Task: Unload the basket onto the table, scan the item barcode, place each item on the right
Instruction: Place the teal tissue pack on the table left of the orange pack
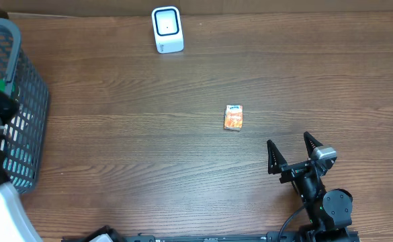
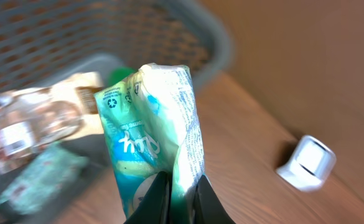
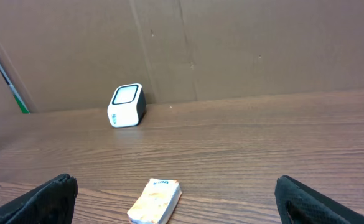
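Between left tool (image 2: 180,188) tips: teal packet (image 2: 160,118), recycling symbol (image 2: 111,103); script (image 2: 132,143) apparently inverted.

The table (image 1: 149,141) is brown with darker wood grain. The scanner (image 1: 166,29) is white, its window pale inside a dark line. Right of the scanner, the small packet (image 1: 234,117) is orange with a pale top. Far left of the scanner the basket (image 1: 28,114) is a grey lattice. The pouch (image 2: 154,137) is teal and white, with white script and small dark print.
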